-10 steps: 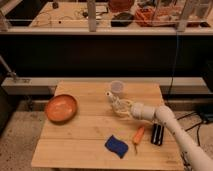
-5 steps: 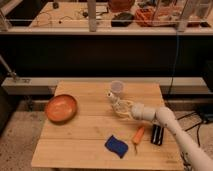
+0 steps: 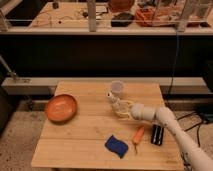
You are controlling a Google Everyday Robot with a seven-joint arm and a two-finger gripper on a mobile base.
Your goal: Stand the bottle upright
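bottle (image 3: 111, 98): small, pale, white cap. Sits mid-counter, just left-near of the cup. Tilted, cap end up and to the left, lower end toward the gripper. Can't tell if its base rests on the wood.
gripper (image 3: 120, 108): right at the bottle's lower end, looks to be touching it. Just near of the cup, approx centre of the counter. All but shut; clamped on the bottle or not: can't tell.
arm (image 3: 166, 121): white, comes in from the near-right corner and runs diagonally up-left over the right part of the counter to the gripper.
cup (image 3: 117, 88): translucent plastic, upright, toward the far edge, mid-width. Just beside the bottle's cap end; touching or apart, can't tell.
counter (image 3: 80, 135): light wood planks, seen from above at the near side.
bowl (image 3: 61, 108): orange, round, on the left side, well apart from the bottle.
sponge (image 3: 116, 146): blue, flat, near edge, approx mid-width.
orange item (image 3: 138, 134): long, thin, carrot-like, lies just right of the sponge, between it and the black item.
black item (image 3: 157, 134): dark, rectangular, on the right side, partly under the arm's line; what it is, can't tell.
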